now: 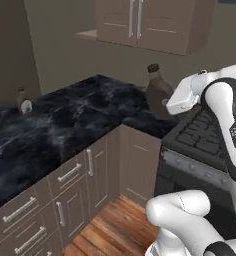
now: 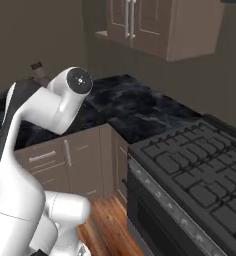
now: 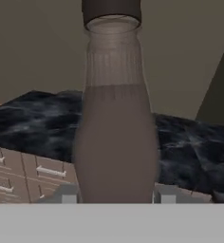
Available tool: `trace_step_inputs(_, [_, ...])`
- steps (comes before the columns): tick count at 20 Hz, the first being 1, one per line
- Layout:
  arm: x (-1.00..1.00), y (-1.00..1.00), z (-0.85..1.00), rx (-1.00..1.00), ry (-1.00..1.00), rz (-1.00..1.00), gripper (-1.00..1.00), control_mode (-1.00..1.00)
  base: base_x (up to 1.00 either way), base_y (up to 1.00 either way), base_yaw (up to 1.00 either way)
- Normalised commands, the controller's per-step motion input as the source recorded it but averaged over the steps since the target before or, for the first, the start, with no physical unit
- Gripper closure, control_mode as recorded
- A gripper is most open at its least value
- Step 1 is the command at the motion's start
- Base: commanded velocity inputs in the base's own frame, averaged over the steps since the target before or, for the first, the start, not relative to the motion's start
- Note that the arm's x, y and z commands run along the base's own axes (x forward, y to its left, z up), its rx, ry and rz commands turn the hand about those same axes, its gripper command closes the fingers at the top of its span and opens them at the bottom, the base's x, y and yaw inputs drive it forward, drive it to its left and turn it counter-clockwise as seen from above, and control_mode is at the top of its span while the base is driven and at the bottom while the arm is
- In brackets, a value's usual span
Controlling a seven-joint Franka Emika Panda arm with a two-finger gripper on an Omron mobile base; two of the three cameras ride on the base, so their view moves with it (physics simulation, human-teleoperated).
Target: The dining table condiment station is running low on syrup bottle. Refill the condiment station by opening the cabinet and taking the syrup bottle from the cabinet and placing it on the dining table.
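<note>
The syrup bottle (image 3: 115, 142) is dark brown with a ribbed neck and a dark cap. It stands upright between my fingertips (image 3: 69, 194), and my gripper (image 3: 117, 195) is shut on its lower body. From the left base view the syrup bottle (image 1: 157, 89) hangs in the air over the corner of the black marble counter (image 1: 65, 125), held by my gripper (image 1: 167, 102) at its right side. The cabinet (image 1: 140, 22) hangs on the wall behind, its doors (image 2: 140, 25) shut, with silver bar handles. The dining table is out of view.
A black gas stove (image 2: 190, 170) stands to the right of the counter corner. Drawer-fronted base cabinets (image 1: 65, 200) run under the counter. A small bottle (image 1: 23, 102) stands far left on the marble. Wooden floor (image 1: 115, 225) lies in front of me.
</note>
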Motion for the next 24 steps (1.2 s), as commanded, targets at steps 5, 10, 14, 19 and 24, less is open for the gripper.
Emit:
trace_step_inputs(5, [0.0,0.0,0.0,0.0,0.0,0.0,1.0,1.0,-0.39,0.21,0.74])
trace_step_inputs(10, [0.0,0.0,0.0,0.0,0.0,0.0,1.0,1.0,-0.11,0.47,0.69])
trace_step_inputs(14, [0.0,0.0,0.0,0.0,0.0,0.0,1.0,1.0,-0.12,0.74,0.53])
trace_step_inputs(19, [0.0,0.0,0.0,0.0,0.0,0.0,1.0,1.0,-0.02,1.0,0.37])
trace_step_inputs(24, [0.0,0.0,0.0,0.0,0.0,0.0,1.0,1.0,0.1,1.0,0.24])
